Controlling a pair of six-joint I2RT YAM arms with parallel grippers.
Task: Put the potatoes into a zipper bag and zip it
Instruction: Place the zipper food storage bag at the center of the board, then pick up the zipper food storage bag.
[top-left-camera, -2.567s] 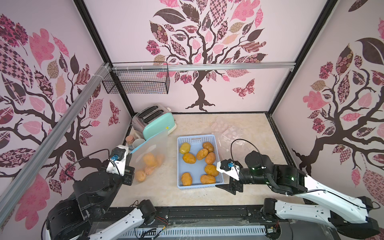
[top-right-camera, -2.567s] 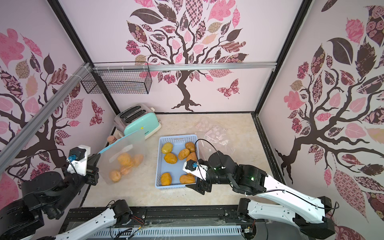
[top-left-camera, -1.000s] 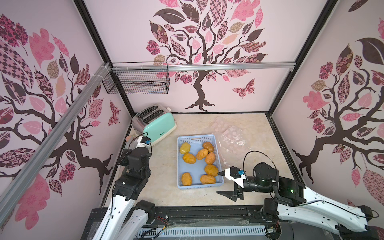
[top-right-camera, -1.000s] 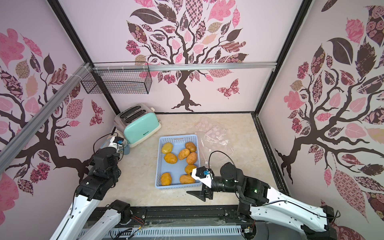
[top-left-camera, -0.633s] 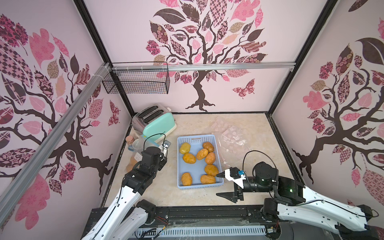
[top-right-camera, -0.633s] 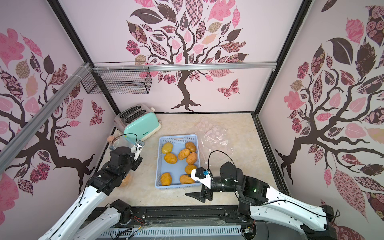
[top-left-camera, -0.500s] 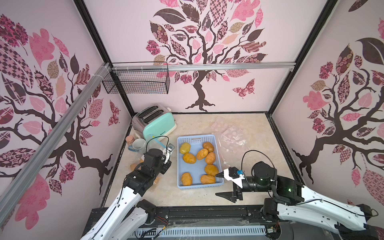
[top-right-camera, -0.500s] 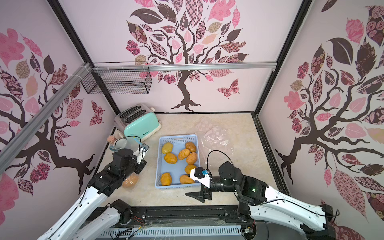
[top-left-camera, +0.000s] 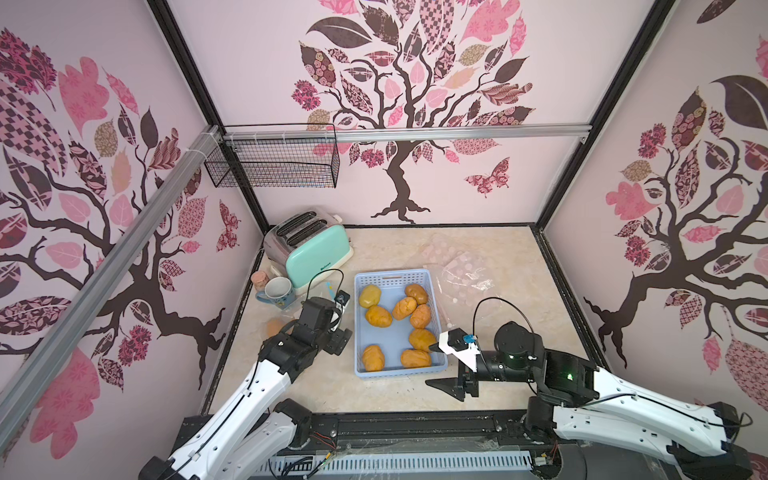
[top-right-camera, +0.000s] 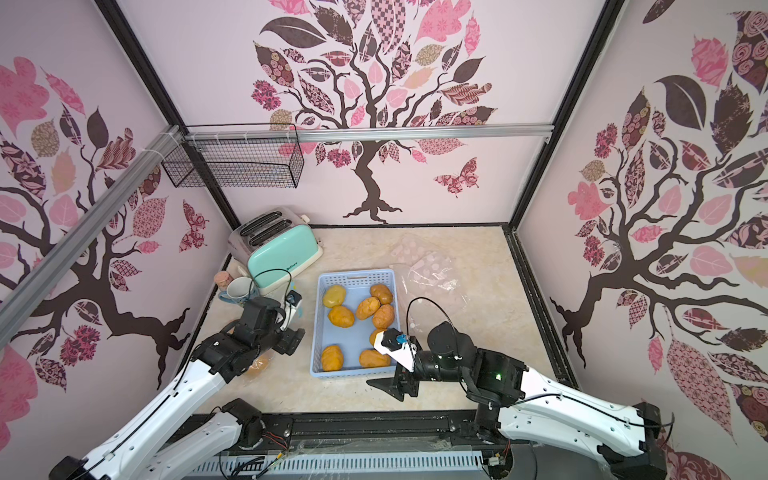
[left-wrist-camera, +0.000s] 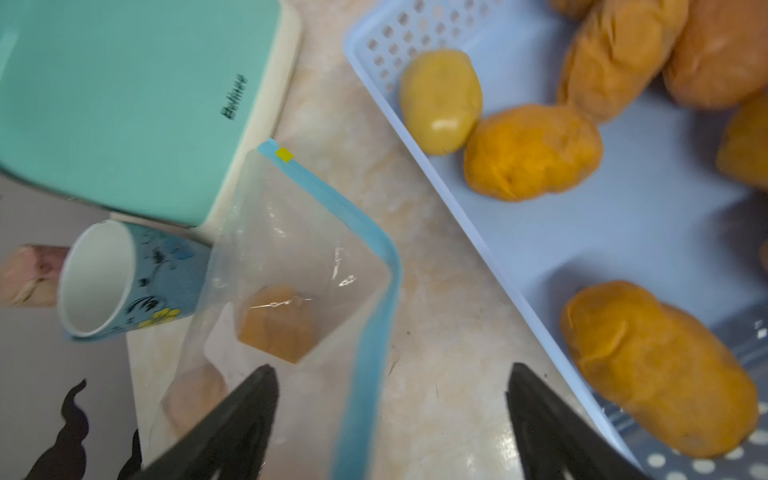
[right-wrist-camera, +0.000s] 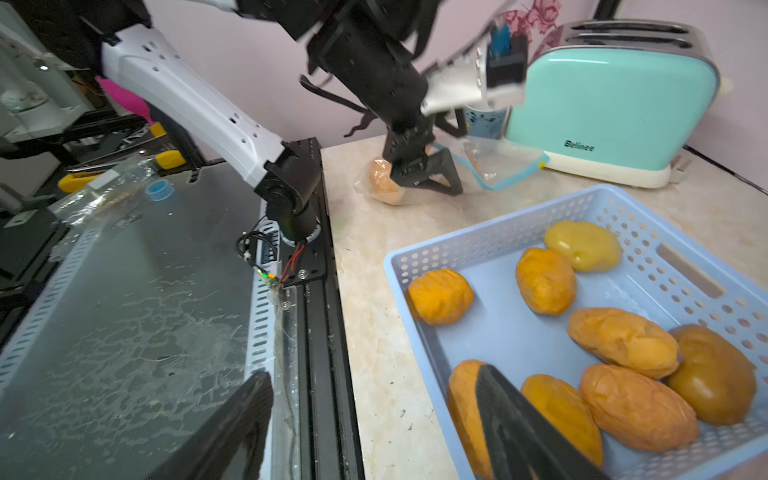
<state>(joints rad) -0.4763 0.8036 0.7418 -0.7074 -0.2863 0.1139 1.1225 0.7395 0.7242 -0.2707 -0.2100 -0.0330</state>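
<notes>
Eight potatoes (top-left-camera: 378, 316) sit in blue basket (top-left-camera: 395, 275) on table (top-left-camera: 374, 395). At basket's 9 o'clock lies zipper bag (left-wrist-camera: 299, 232), mouth unzipped, holding one potato (left-wrist-camera: 278, 324), maybe a second, too blurry. Above it left fingers (left-wrist-camera: 232, 428) spread wide, released, empty. At basket's 5 o'clock corner right fingers (right-wrist-camera: 507, 415) also apart, gripping nothing.

8 potatoes (top-left-camera: 378, 316) in 1 blue basket (top-left-camera: 395, 276), 2 more vis. inside 1 zip bag (left-wrist-camera: 291, 232), plus 1 toaster (top-left-camera: 316, 253), 1 mug (top-left-camera: 277, 291), 1 wire rack (top-left-camera: 274, 166); dotted spare bags (top-left-camera: 461, 270) qty unclear.
</notes>
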